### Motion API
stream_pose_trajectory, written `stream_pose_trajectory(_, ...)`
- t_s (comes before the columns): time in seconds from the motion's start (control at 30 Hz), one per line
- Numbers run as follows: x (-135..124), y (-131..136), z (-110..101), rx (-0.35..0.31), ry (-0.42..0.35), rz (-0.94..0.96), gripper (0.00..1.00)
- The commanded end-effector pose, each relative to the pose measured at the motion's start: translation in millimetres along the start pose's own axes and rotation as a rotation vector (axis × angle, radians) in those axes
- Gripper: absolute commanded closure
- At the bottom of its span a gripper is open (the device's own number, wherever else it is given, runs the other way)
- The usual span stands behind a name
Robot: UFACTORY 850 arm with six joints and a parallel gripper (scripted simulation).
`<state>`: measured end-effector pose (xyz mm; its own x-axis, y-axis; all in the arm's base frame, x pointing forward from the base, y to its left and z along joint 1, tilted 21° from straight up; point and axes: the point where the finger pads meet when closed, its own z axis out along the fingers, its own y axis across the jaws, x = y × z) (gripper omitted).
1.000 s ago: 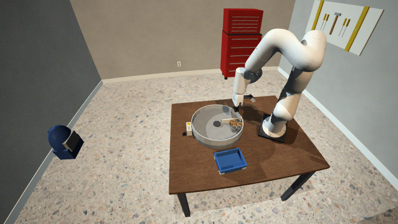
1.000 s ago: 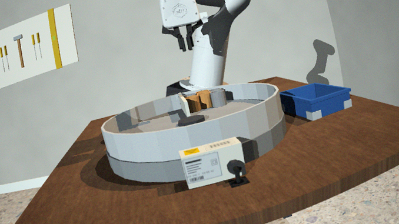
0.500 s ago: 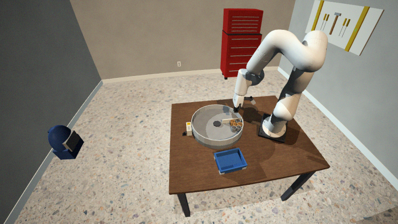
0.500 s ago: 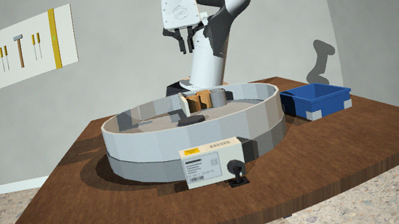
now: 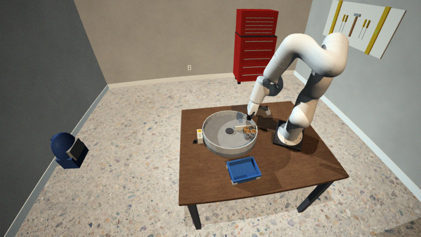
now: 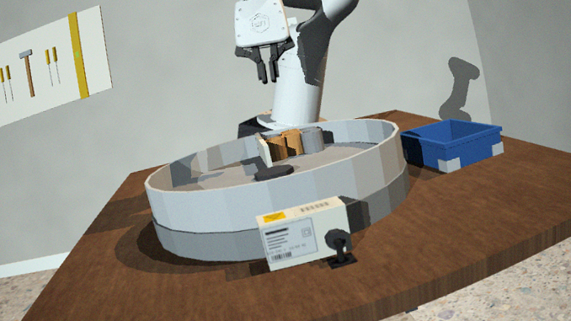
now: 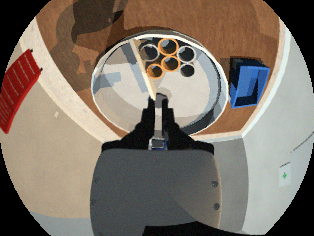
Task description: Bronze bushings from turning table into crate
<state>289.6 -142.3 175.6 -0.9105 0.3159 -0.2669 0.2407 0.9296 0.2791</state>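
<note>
The round grey turning table point(image 5: 229, 132) stands on the wooden table. Near its rim, beside a pale divider bar point(image 5: 243, 127), bronze bushings point(image 5: 249, 129) and steel bushings point(image 5: 249, 135) stand together in a cluster. They show in the wrist view as orange rings point(image 7: 166, 57) and dark rings point(image 7: 188, 69), and in the exterior view as bronze bushings point(image 6: 286, 142) and a steel bushing point(image 6: 311, 139). My gripper point(image 6: 267, 70) hangs well above the turning table's far side, slightly open and empty. It also shows in the top view point(image 5: 249, 117) and in the wrist view point(image 7: 158, 98). The blue crate point(image 5: 243, 169) is empty.
A beige control box point(image 6: 306, 231) with a small lever stands at the turning table's edge. A dark hub point(image 5: 228, 131) sits at the table's centre. The arm's base point(image 5: 288, 138) is bolted to the table beside the turning table. A red tool cabinet point(image 5: 254, 45) stands by the far wall.
</note>
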Motion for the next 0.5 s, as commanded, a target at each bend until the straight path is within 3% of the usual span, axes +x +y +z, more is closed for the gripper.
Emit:
stream_pose_trajectory(0.0,-2.2,1.7,6.4,0.011,-0.064,0.048,0.90)
stream_pose_trajectory(0.47,-2.1,2.7,20.4,0.047,-0.160,0.159,0.90)
